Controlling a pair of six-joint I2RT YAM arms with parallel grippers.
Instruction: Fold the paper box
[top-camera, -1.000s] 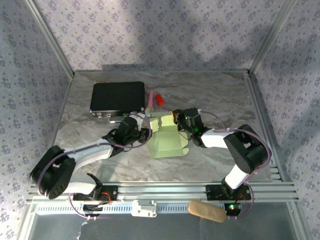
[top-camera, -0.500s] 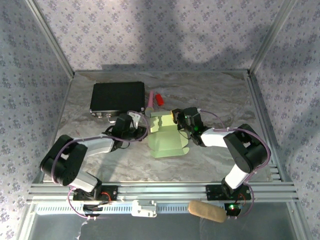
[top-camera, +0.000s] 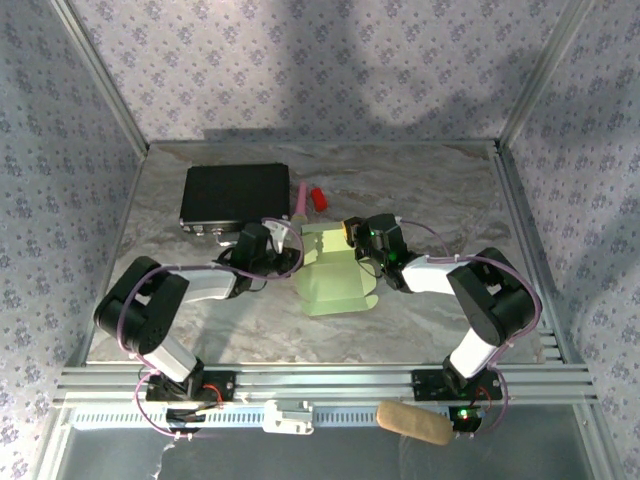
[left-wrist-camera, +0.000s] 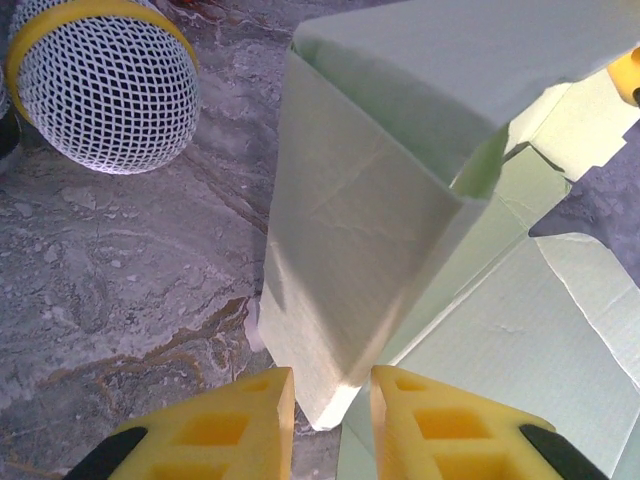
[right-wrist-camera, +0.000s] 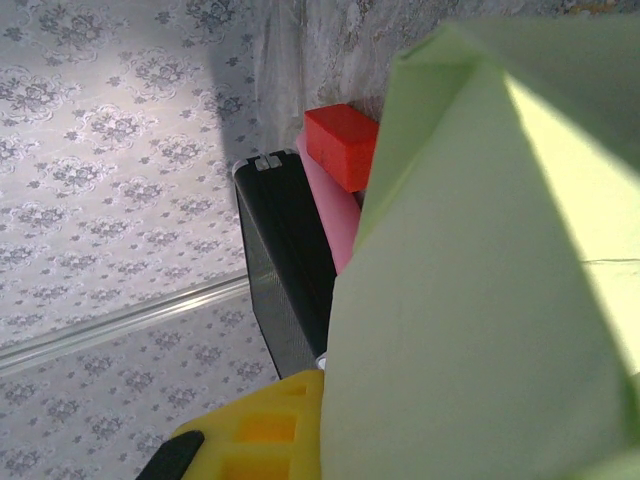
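Mostly hidden right end effector, grip unclear, left end effector narrowly parted

Even overhead light, soft shadows on back wall, wrist close-ups slightly blurred

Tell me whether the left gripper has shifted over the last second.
Yes. In the top view the left gripper has moved up the picture, closer to the near edge of the black box, which stayed put.
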